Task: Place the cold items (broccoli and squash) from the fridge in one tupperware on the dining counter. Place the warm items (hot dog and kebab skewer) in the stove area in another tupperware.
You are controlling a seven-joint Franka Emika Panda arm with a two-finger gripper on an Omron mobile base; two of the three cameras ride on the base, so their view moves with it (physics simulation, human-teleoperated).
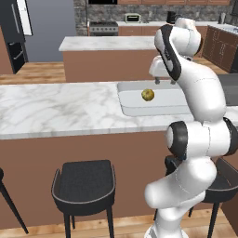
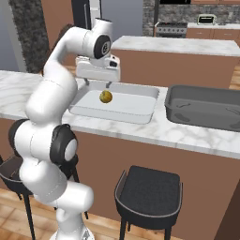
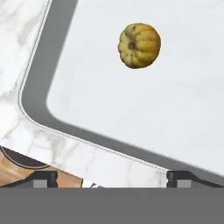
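We see the squash (image 3: 139,45) lying loose inside the clear tupperware (image 2: 140,116) on the bench (image 1: 56,111); our fingers (image 3: 179,177) hang spread wide above it, holding nothing.

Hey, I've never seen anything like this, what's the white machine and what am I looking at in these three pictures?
The white machine is a robot arm with a two-finger gripper, in a computer-rendered kitchen. Two pictures come from cameras on its base, behind it on the left and on the right. The third looks down from its hand. On the marble dining counter sit a clear tupperware and, beside it, a dark grey tupperware. A small yellow squash lies in the clear one. The gripper hangs open above that tray and holds nothing. Black stools stand below the counter.
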